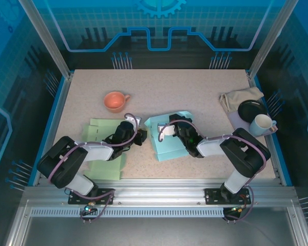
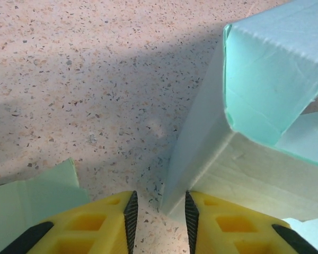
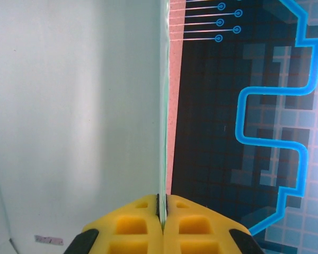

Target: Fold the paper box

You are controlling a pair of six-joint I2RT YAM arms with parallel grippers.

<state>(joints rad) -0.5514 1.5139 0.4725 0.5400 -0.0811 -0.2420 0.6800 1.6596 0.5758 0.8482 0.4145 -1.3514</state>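
- Yellow fingers of the right hand (image 3: 162, 203) are pressed together on a thin upright wall of the paper box (image 3: 74, 106). The paper's edge runs straight away from the pinch.
- The left hand (image 2: 159, 217) has its fingers apart with bare table (image 2: 95, 79) between them, clamped on nothing. The box's lower corner sits just ahead of that gap, nearer the finger on the box's side.
- The pale teal box lies mid-table, somewhat toward the near edge, between the two hands. The left hand is at its left side, and the right hand reaches in from the right onto the raised wall.
- From the left hand the box lies ahead and to the right, with a standing side panel rising just beyond the fingertips. From above, its long axis seems to run from the near edge toward the far edge, slightly slanted.
- As I judge it, the left hand is the free one and nearest the loose corner, so the coming move turns on it closing on or pushing that panel while the right hand steadies the wall.
- A green sheet (image 2: 32, 190) lies flat toward the table's left edge. One corner is just beside the left hand and apart from the box.
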